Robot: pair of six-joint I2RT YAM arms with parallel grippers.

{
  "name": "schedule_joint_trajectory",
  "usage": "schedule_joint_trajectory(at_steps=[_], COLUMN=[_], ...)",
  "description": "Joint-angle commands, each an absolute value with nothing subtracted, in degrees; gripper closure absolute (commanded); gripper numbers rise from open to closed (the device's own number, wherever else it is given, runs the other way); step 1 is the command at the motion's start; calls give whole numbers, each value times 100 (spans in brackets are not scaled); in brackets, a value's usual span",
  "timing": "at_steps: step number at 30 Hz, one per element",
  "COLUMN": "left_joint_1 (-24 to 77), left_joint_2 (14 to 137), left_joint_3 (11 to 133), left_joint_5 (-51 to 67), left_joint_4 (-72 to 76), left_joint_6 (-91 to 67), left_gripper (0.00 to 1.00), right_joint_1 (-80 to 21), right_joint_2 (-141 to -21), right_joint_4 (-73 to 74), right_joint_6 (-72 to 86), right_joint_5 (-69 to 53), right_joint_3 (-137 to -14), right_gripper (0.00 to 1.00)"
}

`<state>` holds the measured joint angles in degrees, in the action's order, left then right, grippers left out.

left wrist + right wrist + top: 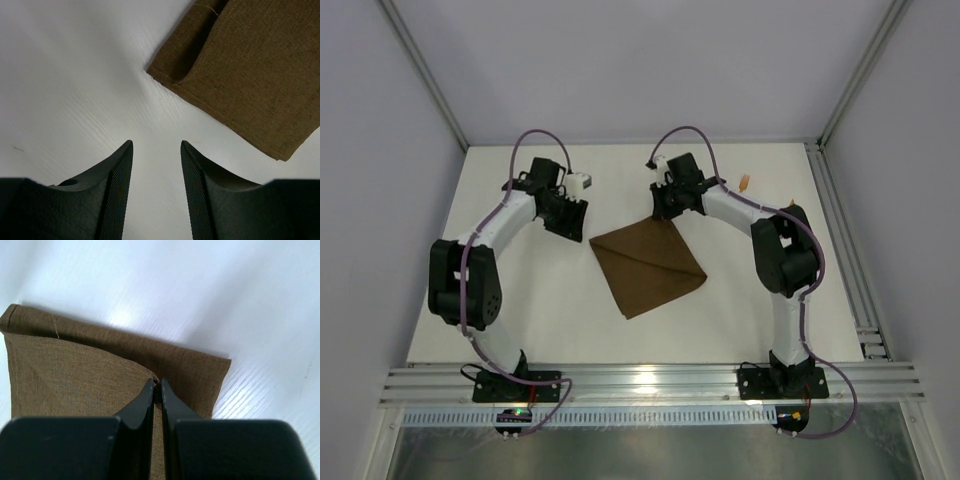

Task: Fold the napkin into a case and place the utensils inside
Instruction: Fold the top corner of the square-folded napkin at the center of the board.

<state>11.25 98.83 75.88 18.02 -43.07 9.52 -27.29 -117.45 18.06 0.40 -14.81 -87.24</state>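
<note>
Right gripper (156, 386) is pinching the napkin (75, 370). Its jaws are closed on the edge of the upper layer, close to the cloth's far corner, and a band of the lower layer is showing just beyond the fingertips. Left gripper (156, 149) is hovering with its jaws standing apart and nothing between them. It is over the bare table (70, 75), near the napkin's left corner but not touching it.

Outward from the two grippers, the brown cloth is lying flat between the arms as a broad diamond. It is doubled over at least once, with a crease line running across its top face. I judge the folding to be under way but far from finished. The cloth is lying as a wide square, not the narrow layered strip a case would need, so more folds appear to be waiting. The pinched layer looks like the start of the next one.

The utensils (745, 183) are showing only as two small orange specks on the right of the table, beyond the right arm and well apart from the napkin. They are too small to tell the fork from the other piece. Neither gripper is touching them, so putting them inside the case is not yet begun.
</note>
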Motion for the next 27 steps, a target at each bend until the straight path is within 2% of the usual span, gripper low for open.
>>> schedule_joint_trajectory(at_steps=[1,10,22,25,27], left_joint_1=[1406,1889,2030,2030,2030], left_joint_2=[10072,10626,11136,11136,11188], left_joint_3=[7901,8314,8710,8798,8911], left_joint_5=[1653,1310,1090,1195,1195], left_joint_4=[-4193,-4078,-3911,-3902,-3902], left_joint_6=[1020,1020,976,923,870], left_gripper=[54,54,53,53,56], right_joint_1=[-2584,-2391,-2373,-2373,-2364], right_joint_2=[-11900,-12050,-12032,-12076,-12102], right_joint_4=[1784,2021,1775,1767,1854], right_joint_6=[114,202,334,334,325], right_joint_5=[-1591,-1442,-1406,-1415,-1389], right_joint_3=[-9096,-9229,-9097,-9105,-9158], right_gripper=[97,97,96,89,74])
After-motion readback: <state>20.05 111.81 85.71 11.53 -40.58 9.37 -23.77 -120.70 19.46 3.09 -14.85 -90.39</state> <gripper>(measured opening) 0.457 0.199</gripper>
